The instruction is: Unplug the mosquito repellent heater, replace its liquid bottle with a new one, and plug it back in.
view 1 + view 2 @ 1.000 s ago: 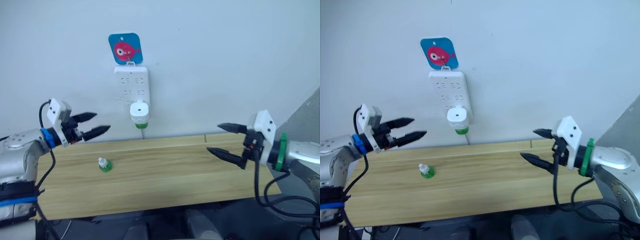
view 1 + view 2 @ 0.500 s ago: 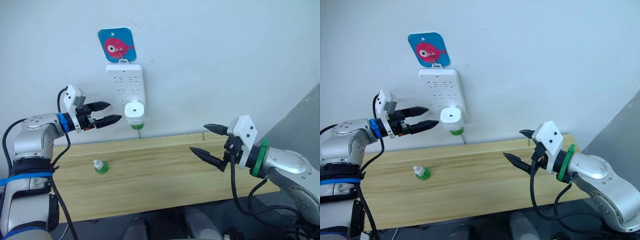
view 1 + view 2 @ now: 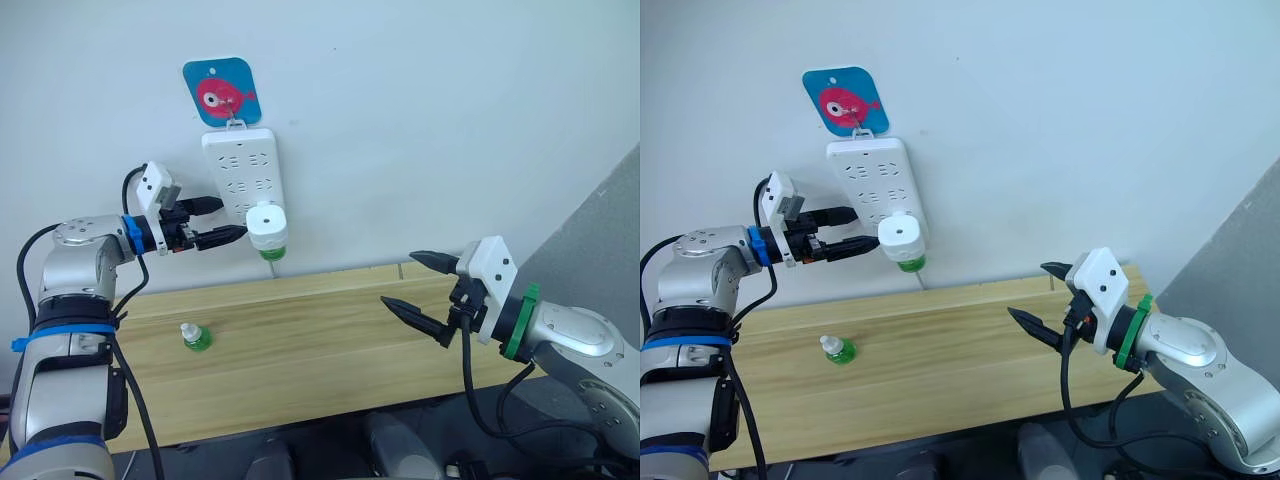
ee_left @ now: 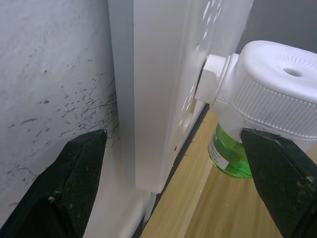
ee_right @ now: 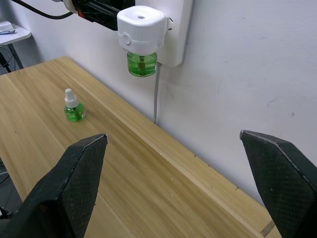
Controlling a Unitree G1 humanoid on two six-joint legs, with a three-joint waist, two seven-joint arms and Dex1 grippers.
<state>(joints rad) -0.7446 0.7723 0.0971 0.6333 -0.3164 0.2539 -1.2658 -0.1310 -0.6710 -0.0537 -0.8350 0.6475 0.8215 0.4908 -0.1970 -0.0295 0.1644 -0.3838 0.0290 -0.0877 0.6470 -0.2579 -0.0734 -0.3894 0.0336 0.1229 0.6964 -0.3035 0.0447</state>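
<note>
Step in hand: unplug, approach phase. Nothing gripped yet.

The small white rounded plastic mosquito repellent heater (image 3: pixel 266 226) is still plugged into a lower socket of the long white multi-socket power strip (image 3: pixel 238 176), which hangs on the wall under a blue square tag with a red fish (image 3: pixel 220 92). A green liquid bottle (image 5: pixel 141 64) is screwed in under the heater.

Left tool (image 3: pixel 226 222) is released, fingers spread, tips just beside the heater's side. In the left wrist view one finger (image 4: pixel 74 173) lines up on the wall side of the strip, the other finger (image 4: pixel 282 176) sits out past the heater's front. So the jaws straddle strip and heater rather than the heater alone, and I see no contact.

Right tool (image 3: pixel 418 282) is released too, fingers wide apart, hovering over the light wooden surface (image 3: pixel 330 350), well apart from the heater.

Spare small green bottle with white cap (image 3: pixel 192 337) stands upright on the surface, below the left tool.

Next move, my read: re-centre the left tool so both fingers bracket the heater body only, close on it, then pull straight out from the socket. Risk: the strip hangs from a hook, so an angled pull could swing or lift it; the right tool may need to brace it.
</note>
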